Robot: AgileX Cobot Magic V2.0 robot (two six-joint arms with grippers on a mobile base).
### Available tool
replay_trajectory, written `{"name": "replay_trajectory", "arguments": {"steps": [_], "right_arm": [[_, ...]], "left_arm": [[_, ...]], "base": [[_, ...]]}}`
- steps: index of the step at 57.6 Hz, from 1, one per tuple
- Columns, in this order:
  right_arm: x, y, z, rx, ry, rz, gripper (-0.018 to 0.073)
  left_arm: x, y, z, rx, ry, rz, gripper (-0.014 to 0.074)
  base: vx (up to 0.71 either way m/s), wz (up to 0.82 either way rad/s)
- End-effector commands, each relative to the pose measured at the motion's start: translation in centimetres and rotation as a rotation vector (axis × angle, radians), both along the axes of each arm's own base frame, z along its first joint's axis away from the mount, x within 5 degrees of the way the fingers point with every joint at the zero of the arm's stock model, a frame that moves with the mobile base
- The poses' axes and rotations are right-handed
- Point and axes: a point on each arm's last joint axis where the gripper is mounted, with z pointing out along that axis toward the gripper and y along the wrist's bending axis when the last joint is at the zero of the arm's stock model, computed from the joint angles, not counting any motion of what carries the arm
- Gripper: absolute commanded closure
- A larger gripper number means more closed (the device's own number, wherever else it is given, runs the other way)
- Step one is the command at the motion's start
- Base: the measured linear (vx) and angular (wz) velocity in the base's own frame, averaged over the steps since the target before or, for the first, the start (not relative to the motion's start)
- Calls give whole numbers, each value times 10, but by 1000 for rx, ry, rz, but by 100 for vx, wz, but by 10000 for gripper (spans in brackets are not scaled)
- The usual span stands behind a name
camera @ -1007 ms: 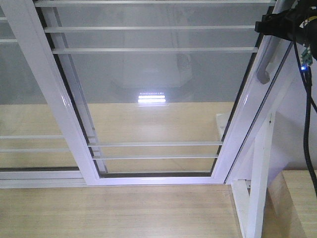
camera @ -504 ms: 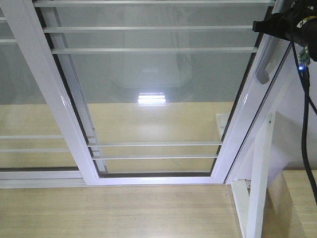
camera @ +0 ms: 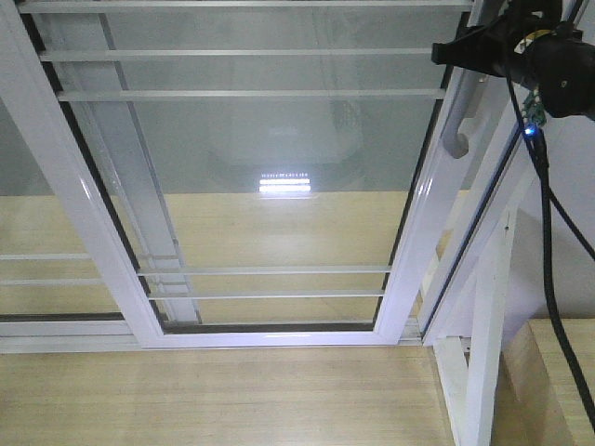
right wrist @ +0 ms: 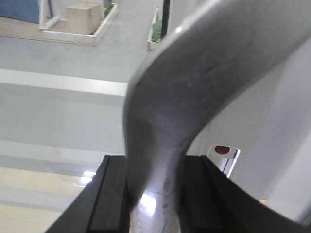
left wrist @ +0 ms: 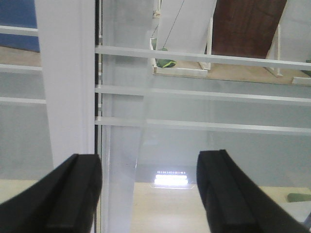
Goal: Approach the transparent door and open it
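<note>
Sliding the door open by the handle (right wrist: 194, 87) looks like the step in hand. In the R wrist view the right gripper (right wrist: 153, 194) has its jaws pressed in on the curved grey bar, one black pad each side w/ no gap I can make out, tho the shot is v. close and blurred, so how firm the pinch is I can't say. In the front view the transparent door (camera: 279, 158) fills most of the frame, upright in its track above the wooden floor (camera: 223, 390). Its R stile stands just apart from the bare white outer post (camera: 488, 307), so the slide is prob. only at its start. The left gripper (left wrist: 148, 194) hangs facing the glass w/ jaws spread wide, nothing betw. them. Handling: a tall glass panel in a rigid frame, likely heavy-ish but running on its track, so it wants a steady sideways pull, no jerk. The glass is fragile and the glossy frame slick, both poor places to push. The handle is the one sound hold. It's smooth metal, so the pads could slide along the curve if the pull isn't in line w/ the track.
</note>
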Motion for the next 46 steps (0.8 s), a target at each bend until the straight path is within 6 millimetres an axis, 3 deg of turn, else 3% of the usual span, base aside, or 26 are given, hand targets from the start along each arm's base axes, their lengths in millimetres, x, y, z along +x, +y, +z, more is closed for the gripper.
{"name": "replay_trajectory", "arguments": {"steps": [1, 26, 46], "right_arm": [[-15, 20, 56, 15, -201, 53, 564], [-29, 78, 56, 29, -200, 196, 564], [-44, 109, 59, 28, -191, 280, 564]], "left_arm": [[1, 1, 20, -6, -118, 11, 57], [1, 0, 19, -6, -107, 9, 57], [1, 0, 15, -4, -58, -1, 57]], "base": [[0, 0], [0, 0], [0, 0]]}}
